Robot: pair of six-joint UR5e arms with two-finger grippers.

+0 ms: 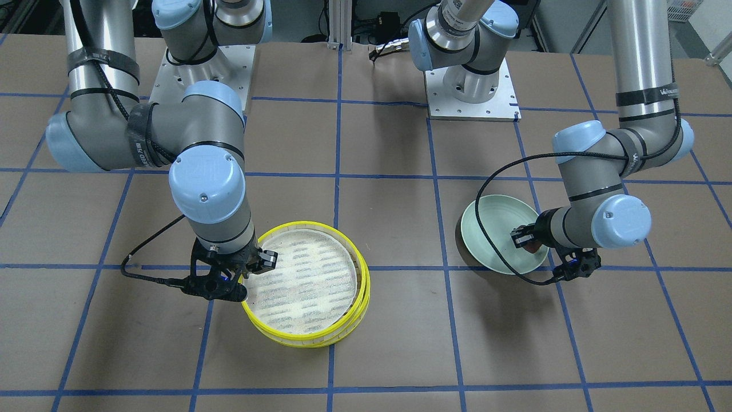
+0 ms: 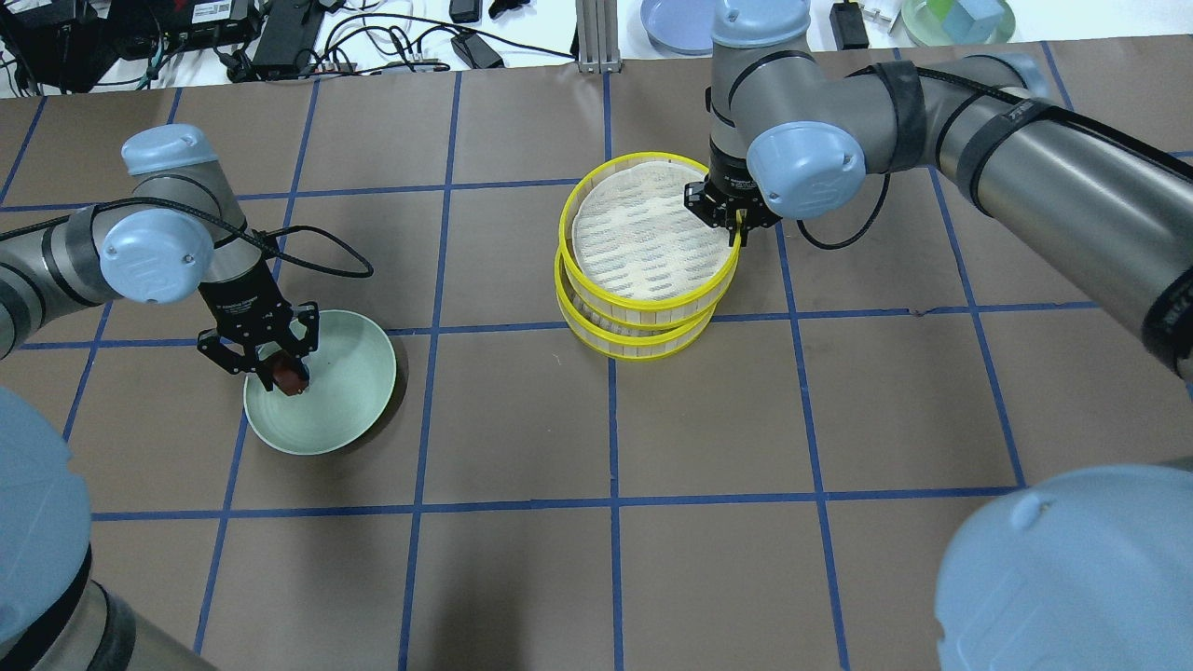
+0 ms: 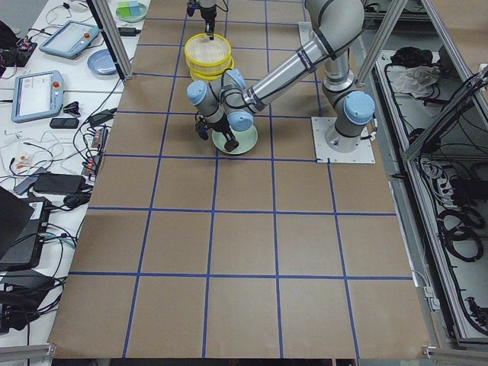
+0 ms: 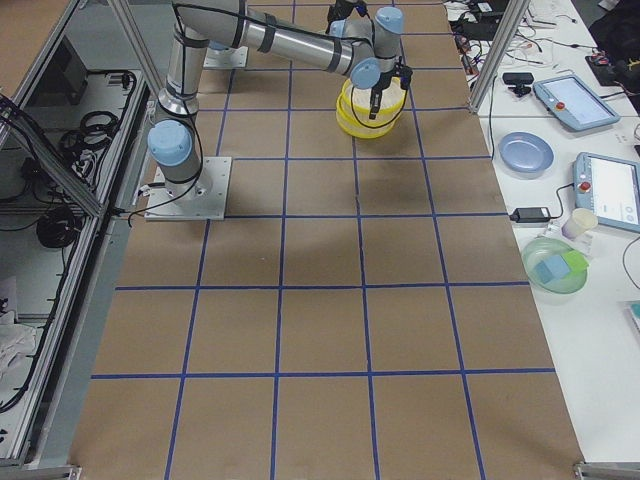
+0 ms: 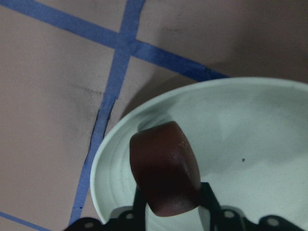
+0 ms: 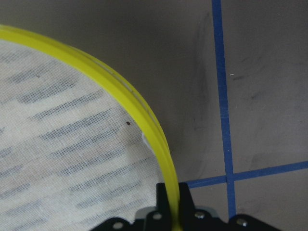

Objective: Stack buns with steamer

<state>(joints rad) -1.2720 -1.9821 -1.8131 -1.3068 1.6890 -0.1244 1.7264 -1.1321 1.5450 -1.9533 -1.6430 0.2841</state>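
Observation:
The two yellow-rimmed steamer trays are stacked; the top tray (image 2: 648,233) sits slightly offset on the lower tray (image 2: 634,347). Its mesh floor is bare. My right gripper (image 2: 736,221) is shut on the top tray's yellow rim (image 6: 144,122) on its right side. The mint-green plate (image 2: 345,391) lies at the left. My left gripper (image 2: 280,373) is at the plate's near-left edge, closing on the dark reddish-brown bun (image 5: 166,168), which also shows in the overhead view (image 2: 290,376). The cream-white bun shows in no view.
The brown table carries a blue tape grid. The arm bases (image 1: 472,86) stand at the robot's side. Beyond the table's far edge lie a blue plate (image 2: 676,14), a green dish (image 2: 955,14) and cables.

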